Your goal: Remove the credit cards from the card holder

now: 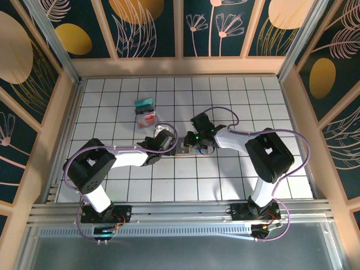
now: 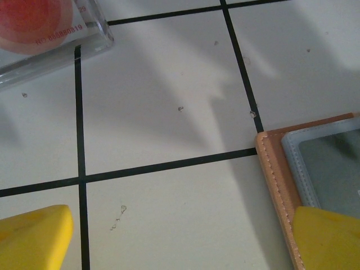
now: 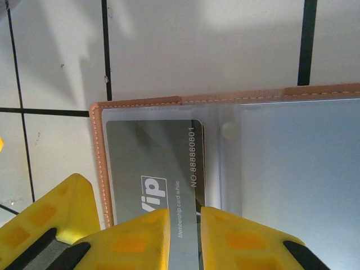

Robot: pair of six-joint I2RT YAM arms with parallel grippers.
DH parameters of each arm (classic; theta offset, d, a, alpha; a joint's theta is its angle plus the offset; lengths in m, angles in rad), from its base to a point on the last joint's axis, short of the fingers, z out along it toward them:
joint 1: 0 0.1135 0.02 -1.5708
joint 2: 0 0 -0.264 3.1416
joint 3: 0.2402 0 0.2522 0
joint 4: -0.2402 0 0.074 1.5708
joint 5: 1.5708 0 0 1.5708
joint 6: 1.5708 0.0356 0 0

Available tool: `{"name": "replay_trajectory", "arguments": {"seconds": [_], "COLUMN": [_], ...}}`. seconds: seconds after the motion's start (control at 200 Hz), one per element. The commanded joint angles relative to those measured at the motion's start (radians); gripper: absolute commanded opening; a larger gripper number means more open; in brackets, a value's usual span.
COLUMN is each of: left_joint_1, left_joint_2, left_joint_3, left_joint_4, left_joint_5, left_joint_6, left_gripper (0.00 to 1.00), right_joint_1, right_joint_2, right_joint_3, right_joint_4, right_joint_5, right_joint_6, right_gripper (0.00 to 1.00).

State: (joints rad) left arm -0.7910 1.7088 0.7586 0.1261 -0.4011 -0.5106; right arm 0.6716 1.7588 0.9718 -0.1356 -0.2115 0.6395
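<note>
The card holder (image 3: 270, 169) lies open on the white tiled bench (image 1: 225, 180), between the two arms, its pinkish-brown stitched edge framing clear pockets. A grey card (image 3: 152, 163) printed "Vip" with a number sits in the holder's left-hand pocket, most of it inside the border. The right pincer (image 3: 185, 219) stands at the near edge of the holder, opening at that grey card: its yellow fingers (image 3: 135, 242) leave only a narrow gap, and the card's long edge runs into it.

The left pincer (image 2: 180, 242) is released, its jaws spread wide. One yellow finger overlaps the holder's corner; whether it touches cannot be told. The other is over bare tile to the holder's left.

Beyond the holder, up and to its left, a red-and-white card (image 1: 147, 119) in a clear sleeve lies flat on the bench. A teal card (image 1: 143, 103) lies just past it, farther from the holder.
</note>
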Motion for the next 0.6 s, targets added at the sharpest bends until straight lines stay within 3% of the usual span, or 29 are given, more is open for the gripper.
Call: {"name": "replay_trajectory", "arguments": {"seconds": [0.0, 0.32, 0.596], "left_joint_1": [0.006, 0.006, 0.006], "left_joint_2": [0.031, 0.050, 0.054], "left_joint_3": [0.004, 0.007, 0.011], "left_joint_4": [-0.025, -0.051, -0.054], "left_joint_5": [-0.006, -0.016, -0.011], "left_joint_6": [-0.009, 0.004, 0.012], "left_gripper": [0.99, 0.99, 0.99], "right_joint_1": [0.009, 0.009, 0.009], "right_joint_2": [0.020, 0.041, 0.042], "right_joint_3": [0.031, 0.027, 0.012], "right_joint_4": [0.012, 0.016, 0.064], "right_joint_5": [-0.006, -0.003, -0.043], "right_joint_6": [0.015, 0.015, 0.025], "right_gripper": [0.22, 0.27, 0.26]}}
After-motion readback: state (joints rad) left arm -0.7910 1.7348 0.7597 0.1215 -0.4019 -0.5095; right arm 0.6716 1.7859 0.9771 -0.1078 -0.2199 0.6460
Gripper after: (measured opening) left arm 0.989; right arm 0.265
